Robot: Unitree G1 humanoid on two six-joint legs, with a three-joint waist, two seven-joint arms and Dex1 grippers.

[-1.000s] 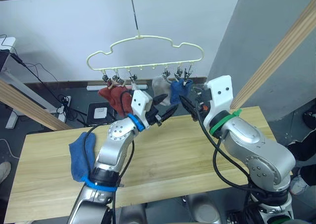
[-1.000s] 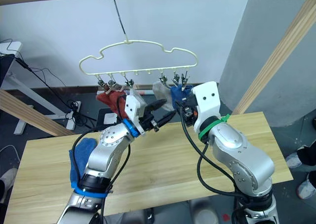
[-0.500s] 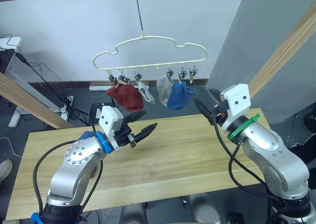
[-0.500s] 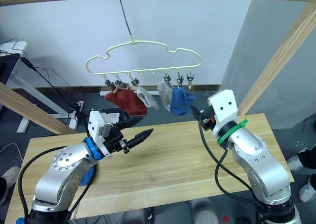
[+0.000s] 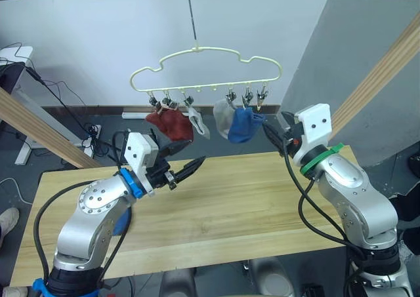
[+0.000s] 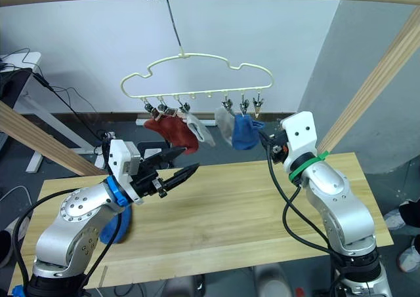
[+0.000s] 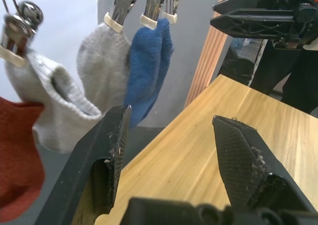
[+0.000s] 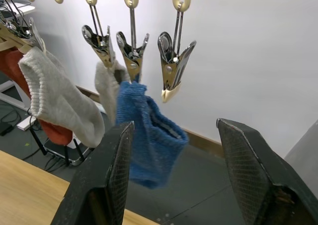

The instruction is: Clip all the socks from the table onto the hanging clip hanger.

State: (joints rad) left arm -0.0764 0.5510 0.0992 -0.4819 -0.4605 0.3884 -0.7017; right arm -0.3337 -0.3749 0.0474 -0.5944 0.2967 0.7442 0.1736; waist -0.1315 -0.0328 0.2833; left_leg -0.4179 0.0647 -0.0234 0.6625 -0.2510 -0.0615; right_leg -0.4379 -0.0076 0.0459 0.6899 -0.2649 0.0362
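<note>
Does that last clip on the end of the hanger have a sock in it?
No. In the right wrist view the end clip hangs bare, next to the clip gripping the blue sock.

Cream-yellow clip hanger [image 5: 205, 71], rust red socks [image 5: 172, 124], light grey socks [image 8: 59, 101], blue sock [image 8: 146, 138], pale yellowish grained wood desk [image 5: 249, 198], black tool fingers [image 7: 238, 160]

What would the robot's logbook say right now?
clip hanger: five socks clipped | end clip: free | blue sock: on table | left gripper: open, empty | right gripper: open, empty

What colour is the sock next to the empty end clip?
Blue. The sock hangs beside the bare clip, clearest in the right wrist view.
</note>
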